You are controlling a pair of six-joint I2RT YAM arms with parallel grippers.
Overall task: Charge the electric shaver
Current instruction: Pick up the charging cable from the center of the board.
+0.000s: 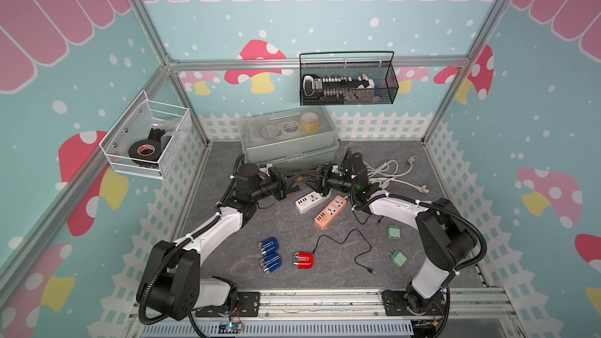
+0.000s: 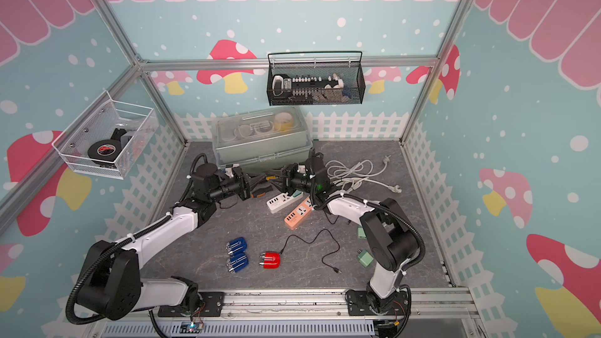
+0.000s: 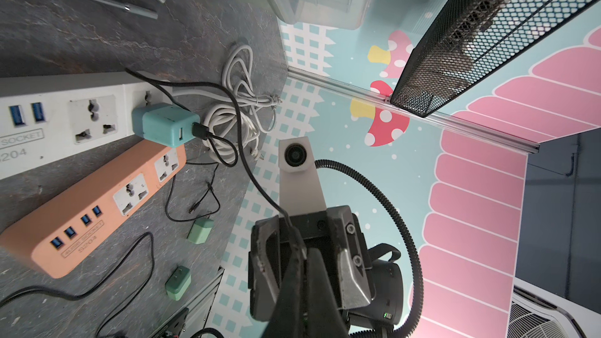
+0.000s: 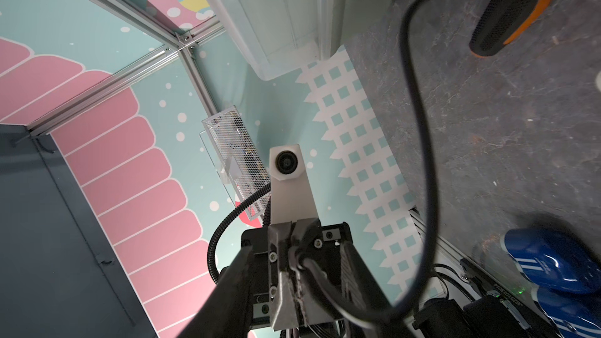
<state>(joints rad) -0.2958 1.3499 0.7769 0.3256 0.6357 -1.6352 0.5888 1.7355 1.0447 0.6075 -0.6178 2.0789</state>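
Left gripper was clamped tight on the cable, right gripper stood part-open astride that pinch, holding nothing, charger seated in the white strip.

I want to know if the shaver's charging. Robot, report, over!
Left gripper shut on black cable, right gripper open. Red shaver on table, away from both. Tool handle lies nearby.

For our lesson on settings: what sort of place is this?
Probably a staged robot test booth: printed mushroom walls, aluminium frame, left arm and right arm bolted to a rail.
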